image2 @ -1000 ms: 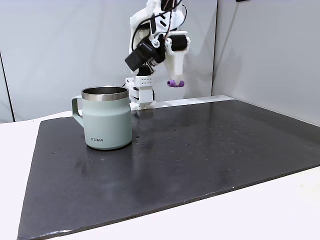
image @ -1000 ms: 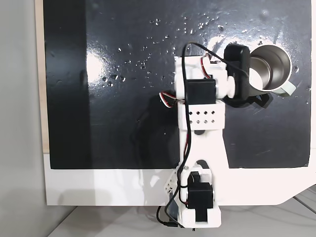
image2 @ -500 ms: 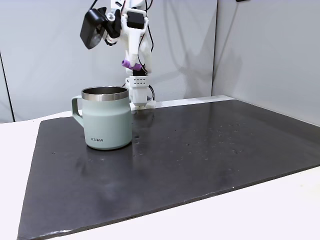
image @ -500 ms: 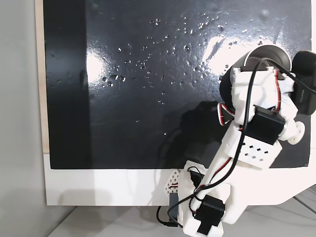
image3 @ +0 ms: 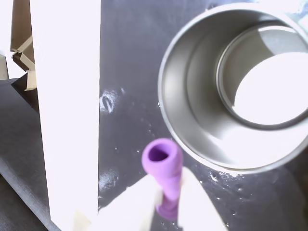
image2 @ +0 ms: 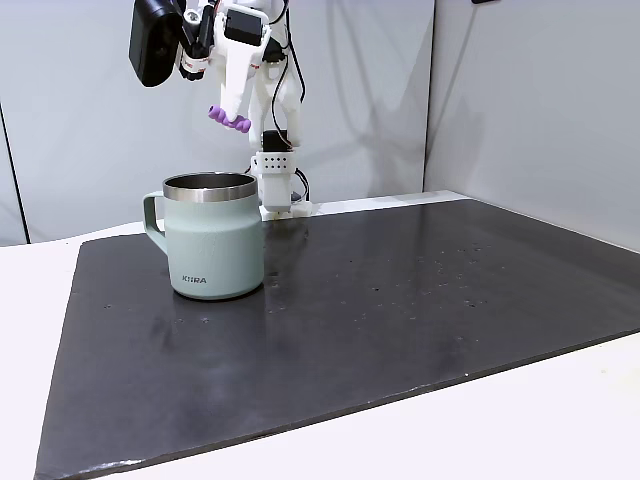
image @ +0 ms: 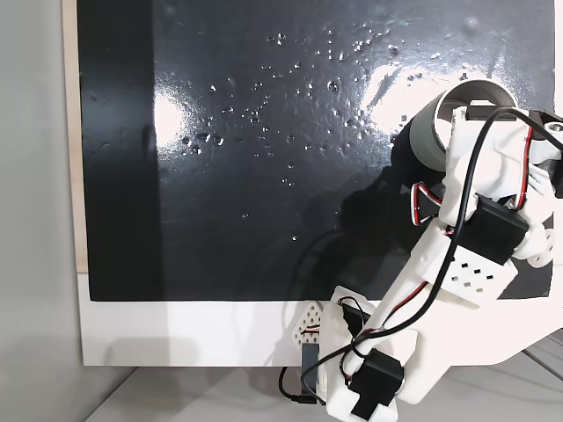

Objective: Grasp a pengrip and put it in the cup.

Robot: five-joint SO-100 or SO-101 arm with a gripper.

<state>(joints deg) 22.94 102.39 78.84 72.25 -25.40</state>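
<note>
The cup (image2: 213,240), a pale grey-green steel mug with its handle on the left in a fixed view, stands upright on the black mat. Well above its rim hangs the light-purple pengrip (image2: 227,118), with my gripper (image2: 234,102) shut on it. In the wrist view the pengrip (image3: 163,166) sticks out between the white fingers (image3: 197,202), just lower left of the cup's shiny rim (image3: 187,139). My gripper (image3: 167,188) is shut on its lower end. From above, my arm covers part of the cup (image: 433,132).
The black mat (image2: 400,300) spreads wide to the right of the mug in a fixed view. Seen from above, the mat (image: 264,132) ends at a white board (image: 176,334) where the arm's base (image: 361,387) is mounted. Grey walls stand behind.
The arm has swung across with the pengrip still held: leftward in the side view, from right of the mug to above it. From above, it has moved right and now covers the cup.
</note>
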